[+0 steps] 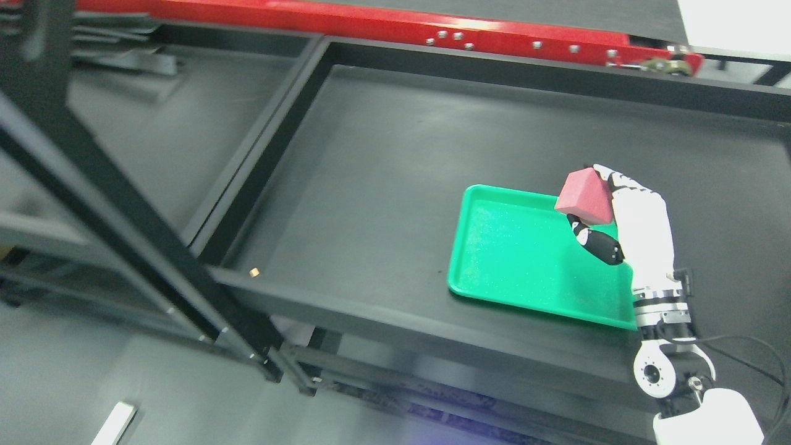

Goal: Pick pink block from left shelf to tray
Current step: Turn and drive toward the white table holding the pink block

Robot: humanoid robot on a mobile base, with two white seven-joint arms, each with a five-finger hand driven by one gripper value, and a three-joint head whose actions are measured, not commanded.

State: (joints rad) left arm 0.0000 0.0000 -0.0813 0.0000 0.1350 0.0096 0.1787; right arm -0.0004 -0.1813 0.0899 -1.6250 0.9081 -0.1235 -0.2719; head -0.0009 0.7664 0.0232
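Note:
A pink block (584,196) is held in my right hand (602,210), whose white and black fingers are shut on it from the right and below. The block hangs above the far right part of a green tray (513,253), which lies on the black table surface. My right arm comes up from the lower right corner. The left hand is out of the picture.
The tray rests inside a large black rimmed bin (395,154). A black shelf frame post (123,228) crosses diagonally at the left, with lower shelves behind it. A red beam (383,25) runs along the top. A small brass piece (254,272) sits on the bin's front rim.

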